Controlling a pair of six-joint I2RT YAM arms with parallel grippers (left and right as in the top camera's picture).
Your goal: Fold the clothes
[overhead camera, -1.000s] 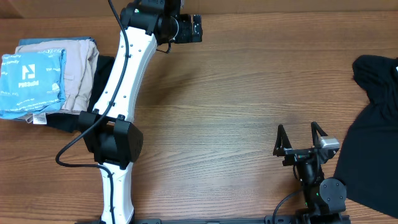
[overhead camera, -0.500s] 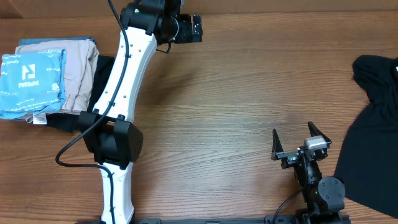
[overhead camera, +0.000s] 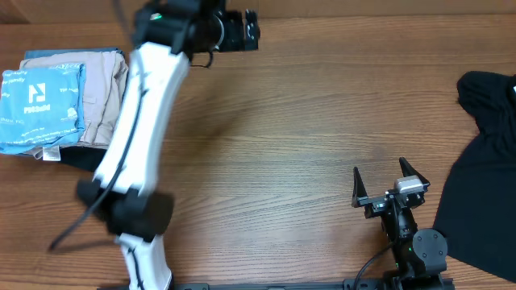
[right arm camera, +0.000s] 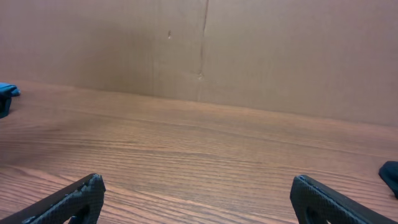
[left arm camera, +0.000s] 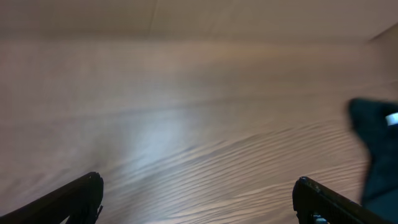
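Note:
The clothes, a light blue T-shirt (overhead camera: 40,109) with a white logo facing up, lies folded on a stack at the table's far left. My left gripper (overhead camera: 255,31) is open at the back edge of the table, well right of the stack, with nothing between its fingers. The left wrist view is blurred and shows bare wood between the open left gripper (left arm camera: 198,186). My right gripper (overhead camera: 379,167) stands open near the front right, over bare wood and holding nothing. In the right wrist view, the right gripper (right arm camera: 196,183) is wide open, and a sliver of the blue T-shirt (right arm camera: 6,94) shows at the left edge.
Folded beige trousers (overhead camera: 103,84) lie under the T-shirt, with a dark garment (overhead camera: 81,157) beneath them. A black garment (overhead camera: 484,185) is spread at the right edge, beside my right arm; the black garment (left arm camera: 373,149) also shows in the left wrist view. A cardboard wall (right arm camera: 199,50) backs the table.
My left arm is swinging, its elbow and forearm shifted left and blurred, while its gripper stays near the back edge. The right gripper shifted slightly left early on, then held still.

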